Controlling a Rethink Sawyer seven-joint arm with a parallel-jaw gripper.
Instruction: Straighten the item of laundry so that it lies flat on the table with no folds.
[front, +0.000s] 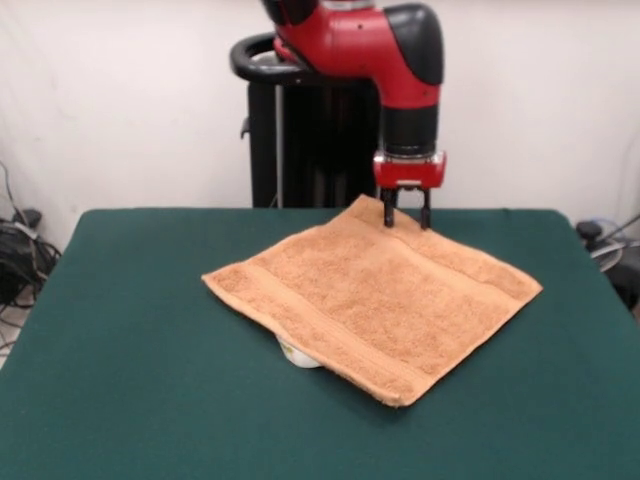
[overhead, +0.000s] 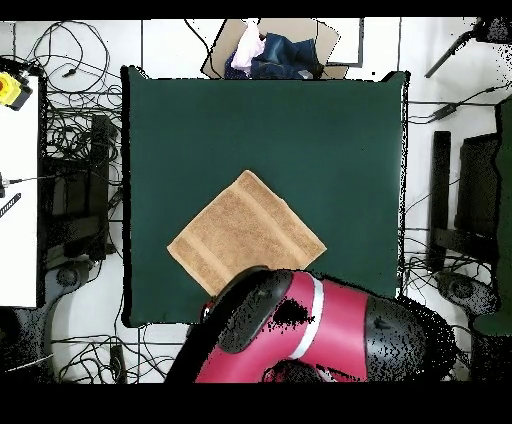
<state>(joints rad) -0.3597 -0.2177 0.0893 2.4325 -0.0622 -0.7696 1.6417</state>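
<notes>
The item of laundry (front: 375, 295) is an orange-tan terry towel lying spread out on the dark green table (front: 130, 340), turned like a diamond. Its woven border bands run along the near-left and far-right edges. A small white rounded object (front: 299, 355) peeks out from under the near-left edge. My gripper (front: 407, 218) hangs at the towel's far corner, open, with its two fingertips at or just above the cloth and nothing between them. From overhead, the towel (overhead: 243, 232) shows in the table's (overhead: 260, 120) lower half, and the red arm (overhead: 320, 335) hides its far corner and the gripper.
Green table surface surrounds the towel except at its far corner in the front view. Past the table's far edge in the overhead view lies a cardboard box with clothes (overhead: 268, 50). Cables (overhead: 75, 110) and stands crowd the floor on both sides.
</notes>
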